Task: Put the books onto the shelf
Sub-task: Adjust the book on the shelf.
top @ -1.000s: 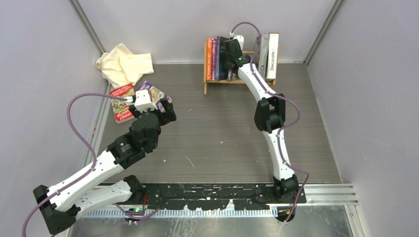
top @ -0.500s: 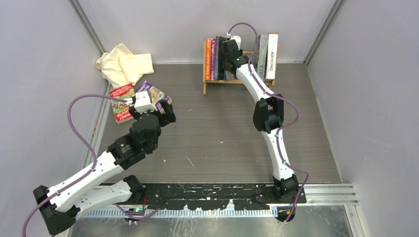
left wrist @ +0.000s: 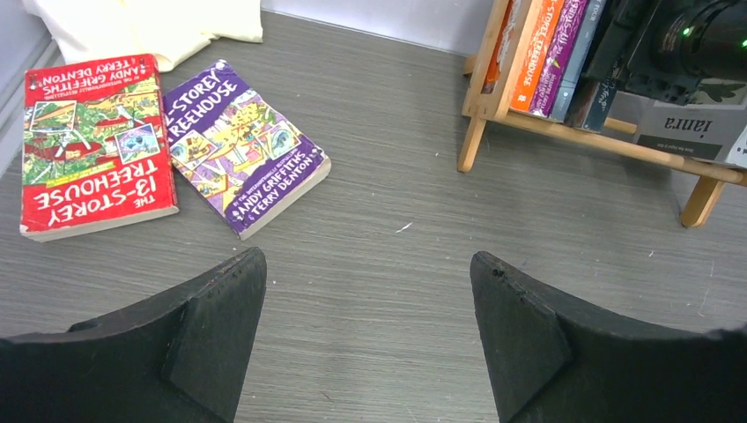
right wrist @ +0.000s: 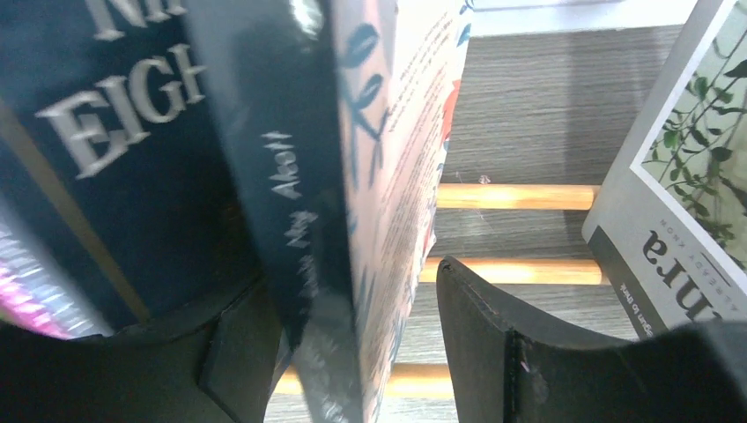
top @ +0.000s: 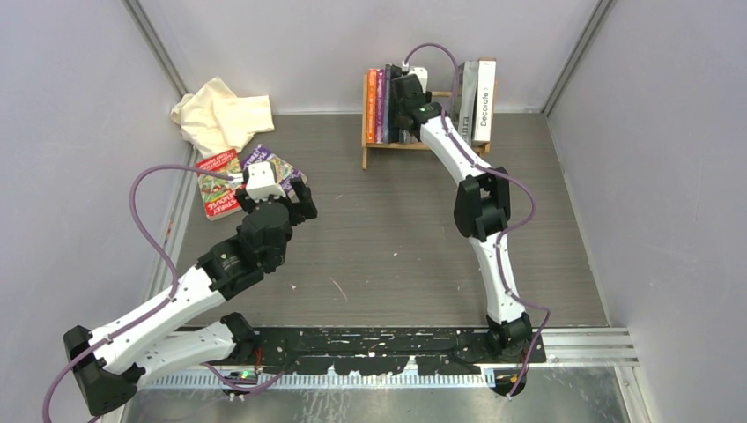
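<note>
The left tool (left wrist: 366, 273) is held wide open above the bench (top: 396, 238), with nothing between its fingers. Beyond it, two books are seen lying flat at the far left of the bench: a red book (left wrist: 92, 145) and a purple book (left wrist: 242, 154), close beside one another. A cream cloth (top: 220, 115) is bunched in the far-left corner behind them.

The shelf (top: 366, 132) is set against the far wall, right of centre. At its left end an orange book (top: 373, 106) and a purple-spined book (top: 381, 106) are stood upright; at its right end a white book lettered "Decorate" (top: 484, 101) is stood beside a grey-white book (top: 467, 92).

The right tool (right wrist: 352, 291) is reached into the middle of the shelf, its fingers placed either side of a dark-spined book (right wrist: 352, 159) with a pale flowered cover, which stands on the slats. The jaws are parted: a clear gap is seen between the cover and one finger, so the book is not clamped.
</note>
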Controlling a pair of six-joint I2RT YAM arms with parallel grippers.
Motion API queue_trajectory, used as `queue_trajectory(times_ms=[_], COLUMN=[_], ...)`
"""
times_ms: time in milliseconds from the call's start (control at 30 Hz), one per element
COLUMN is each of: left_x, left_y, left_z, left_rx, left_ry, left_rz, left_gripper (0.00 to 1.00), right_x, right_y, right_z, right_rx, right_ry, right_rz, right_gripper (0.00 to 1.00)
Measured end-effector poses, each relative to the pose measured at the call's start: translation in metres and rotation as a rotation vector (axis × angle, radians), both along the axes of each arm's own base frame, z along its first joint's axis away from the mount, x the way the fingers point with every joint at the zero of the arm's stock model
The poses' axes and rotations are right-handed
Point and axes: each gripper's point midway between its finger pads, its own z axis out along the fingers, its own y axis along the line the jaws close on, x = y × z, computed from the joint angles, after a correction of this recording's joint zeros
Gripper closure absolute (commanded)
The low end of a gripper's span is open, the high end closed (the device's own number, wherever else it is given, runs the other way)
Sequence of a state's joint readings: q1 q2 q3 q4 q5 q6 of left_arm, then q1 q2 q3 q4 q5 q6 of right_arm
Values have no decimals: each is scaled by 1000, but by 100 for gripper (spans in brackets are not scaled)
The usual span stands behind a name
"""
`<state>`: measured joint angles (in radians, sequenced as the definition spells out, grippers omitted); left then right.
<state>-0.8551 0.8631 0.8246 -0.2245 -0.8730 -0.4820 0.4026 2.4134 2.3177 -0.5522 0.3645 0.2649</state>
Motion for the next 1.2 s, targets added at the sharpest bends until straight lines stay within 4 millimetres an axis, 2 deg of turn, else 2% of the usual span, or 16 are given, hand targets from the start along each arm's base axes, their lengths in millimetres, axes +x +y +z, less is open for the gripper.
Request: queue_trajectory(times_ms=[100, 367, 533, 633, 733, 867, 1033, 1200], left_x=[1, 6, 13, 18, 21, 25, 33, 39], left_y=[-3, -12, -20, -23, -21, -18, -18, -19], left_z=[-1, -6, -7, -7, -8, -10, -16, -23], left_rx=[3, 12, 26, 23, 22, 24, 35, 50], left_ry=[4, 18, 24, 25, 30, 38, 57, 80], left_rz=[-5, -26, -39, -40, -34, -23, -14, -9], left_gripper=[15, 15, 15, 15, 15, 15, 15, 15], right_x=[-5, -21, -23, -21, -19, -12, 9, 30], right_y=[6, 6, -5, -13, -24, -45, -63, -72], right_z=[19, 88, 113, 114, 112, 112, 103, 66], right_rx=[11, 50, 46, 30, 12, 8, 19, 23], right_ry=[-29, -149, -207, -219, -218, -228, -240, -203], right_rz=[11, 7, -31, -61, -92, -148, -202, -235], right_gripper=[33, 33, 38, 46, 59, 73, 77, 80])
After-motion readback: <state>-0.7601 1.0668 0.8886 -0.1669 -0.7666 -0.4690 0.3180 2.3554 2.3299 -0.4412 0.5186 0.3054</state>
